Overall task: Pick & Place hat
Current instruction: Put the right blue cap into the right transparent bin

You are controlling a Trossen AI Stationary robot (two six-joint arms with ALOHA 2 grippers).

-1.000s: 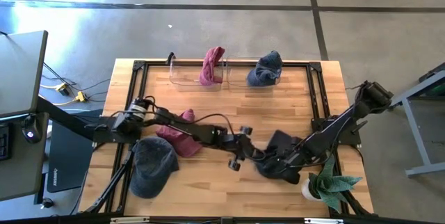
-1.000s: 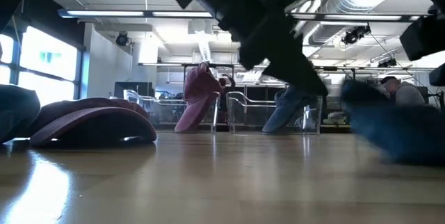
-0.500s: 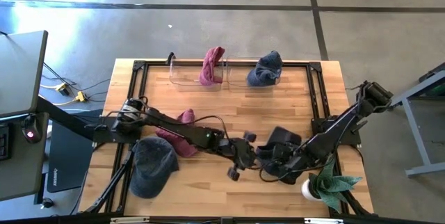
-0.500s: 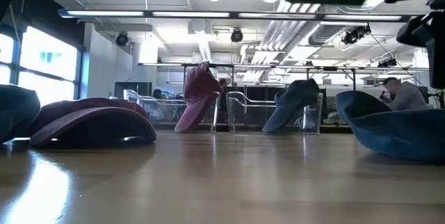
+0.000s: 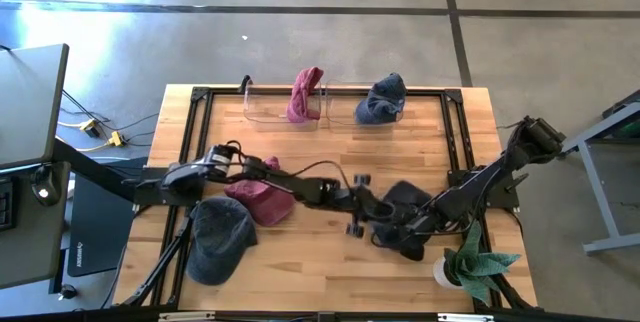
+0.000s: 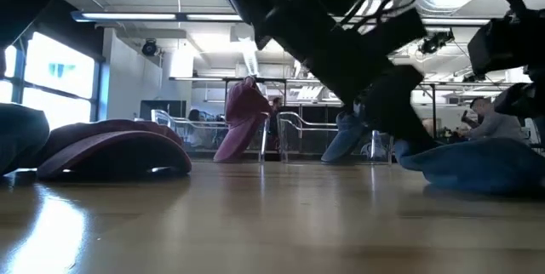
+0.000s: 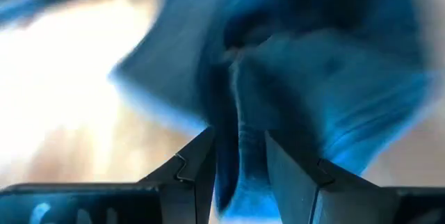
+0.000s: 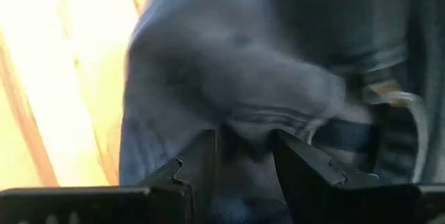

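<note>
A dark navy hat (image 5: pixel 410 200) lies on the table's right half; in the low view the navy hat (image 6: pixel 477 165) rests flat on its underside. My left gripper (image 5: pixel 370 212) reaches it from the table's left side and is part open at it. My right gripper (image 5: pixel 405 234) meets its near-right side and is part open at it too. In the left wrist view blue cloth fills the gap of my left gripper (image 7: pixel 240 165). In the right wrist view grey-blue cloth sits in my right gripper (image 8: pixel 243 158). My left gripper presses its two part-open fingers against the hat's cloth (image 7: pixel 240 130), coming from the table's left and slanting down; the hat's underside stays on the table. My right gripper has its fingers part open at a bunched part of the hat (image 8: pixel 243 123), coming from the right side.
A maroon hat (image 5: pixel 262 197) and a dark blue-grey hat (image 5: pixel 218 240) lie on the table's left half. Two clear bins at the far edge hold a maroon hat (image 5: pixel 305 94) and a blue hat (image 5: pixel 382 100). A potted plant (image 5: pixel 472 262) stands at the near right corner.
My left gripper has moved toward the table's right and down onto the navy hat. The hat was raised and shifted a little toward the far edge, then came down flat on the table.
</note>
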